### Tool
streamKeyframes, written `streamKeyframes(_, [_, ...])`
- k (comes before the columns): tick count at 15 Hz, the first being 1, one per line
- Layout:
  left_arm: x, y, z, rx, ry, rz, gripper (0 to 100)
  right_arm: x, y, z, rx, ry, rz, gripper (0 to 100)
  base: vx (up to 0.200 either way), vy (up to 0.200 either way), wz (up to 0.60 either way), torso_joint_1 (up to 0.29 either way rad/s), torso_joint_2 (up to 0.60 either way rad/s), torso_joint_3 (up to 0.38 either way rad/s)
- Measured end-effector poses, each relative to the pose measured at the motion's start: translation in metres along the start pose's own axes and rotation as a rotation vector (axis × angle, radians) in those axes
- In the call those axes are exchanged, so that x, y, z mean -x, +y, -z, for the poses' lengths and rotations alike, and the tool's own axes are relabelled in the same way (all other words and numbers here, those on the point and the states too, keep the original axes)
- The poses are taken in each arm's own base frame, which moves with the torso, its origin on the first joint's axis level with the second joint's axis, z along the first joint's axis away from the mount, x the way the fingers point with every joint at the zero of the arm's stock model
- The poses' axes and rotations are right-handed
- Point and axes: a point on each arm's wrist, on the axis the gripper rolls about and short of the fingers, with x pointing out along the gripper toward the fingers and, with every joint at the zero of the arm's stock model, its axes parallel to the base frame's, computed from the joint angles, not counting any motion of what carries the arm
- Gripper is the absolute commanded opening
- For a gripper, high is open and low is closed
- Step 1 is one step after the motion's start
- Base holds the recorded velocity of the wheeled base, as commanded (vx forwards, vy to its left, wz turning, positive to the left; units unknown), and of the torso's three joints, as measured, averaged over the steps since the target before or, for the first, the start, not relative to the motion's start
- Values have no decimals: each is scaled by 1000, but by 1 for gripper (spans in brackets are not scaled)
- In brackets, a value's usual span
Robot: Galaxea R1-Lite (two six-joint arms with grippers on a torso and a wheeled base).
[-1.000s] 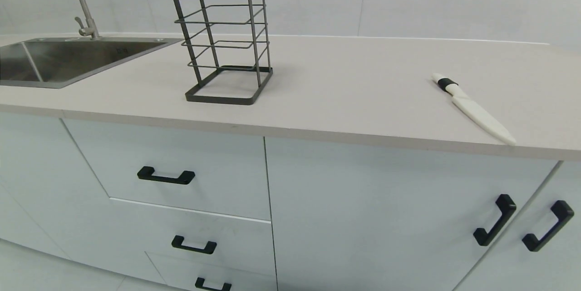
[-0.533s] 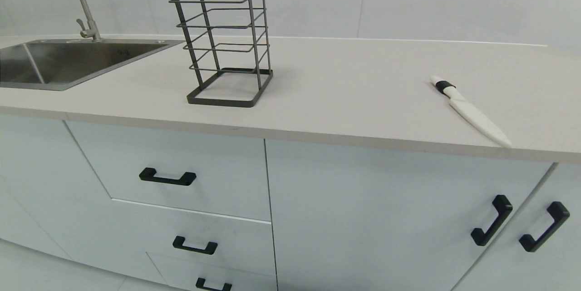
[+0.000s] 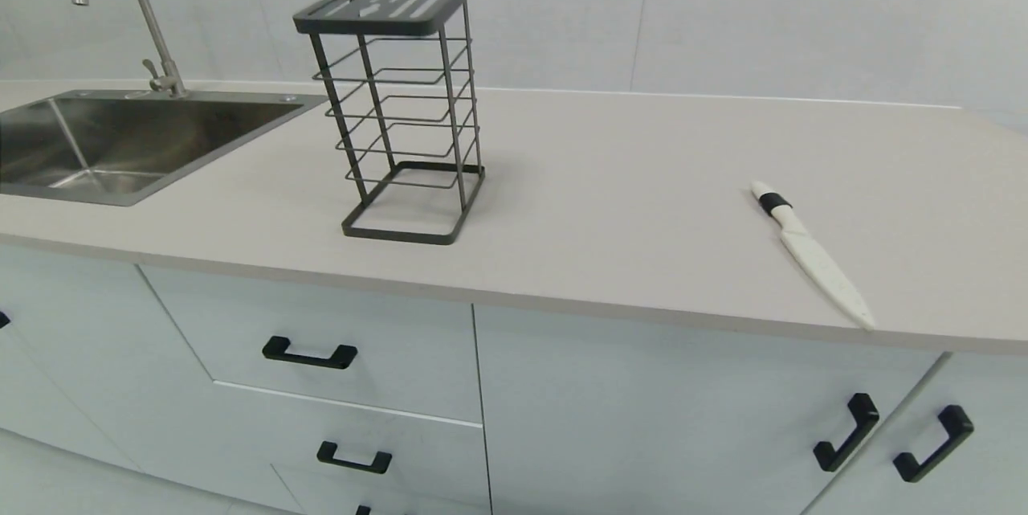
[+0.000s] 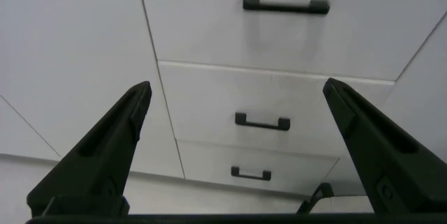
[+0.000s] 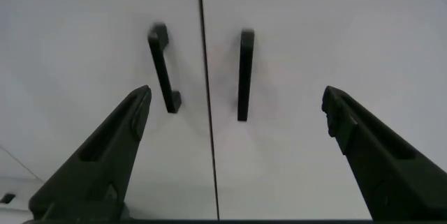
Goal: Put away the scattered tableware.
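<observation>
Knife (image 3: 811, 254) out on the right of the table (image 3: 610, 169), and there it lies, flat on the surface. It is white from end to end, with a black band round the handle. Its tip sits right at the table's front edge and its handle end angles back toward the wall. Well apart from it, left of centre, stands the rack (image 3: 397, 109), a black wire frame, upright, capped by a slotted plate. Farther left the steel sink (image 3: 144, 133) is set into the table, and its curved tap (image 3: 151, 25) rises at the back rim. Down below, the left hand (image 4: 237, 147) hangs in front of the drawers (image 4: 209, 91), its two dark fingers (image 4: 105, 147) spread wide and gripping nothing. Three black pulls (image 4: 262, 121) show stacked in the gap between them. The right hand (image 5: 237, 147) is just as wide open and holds nothing. It faces a pair of cabinet doors (image 5: 314, 42) whose two upright black handles (image 5: 244, 75) sit either side of the seam. In the head view the drawer fronts lie below the rack, and a pair of doors with black handles lies below the knife.
</observation>
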Motion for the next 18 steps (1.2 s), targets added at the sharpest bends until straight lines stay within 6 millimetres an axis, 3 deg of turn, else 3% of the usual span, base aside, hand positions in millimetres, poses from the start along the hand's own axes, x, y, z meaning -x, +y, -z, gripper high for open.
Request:
streamKeyframes(7, [0,0,0,1,0,0,100,0,0,0,0,0,0,100,0,0,0,179,-485,-217])
streamKeyframes(18, [0,0,0,3,0,0,100,0,0,0,0,1,0,100,0,0,0,318,-512,-246])
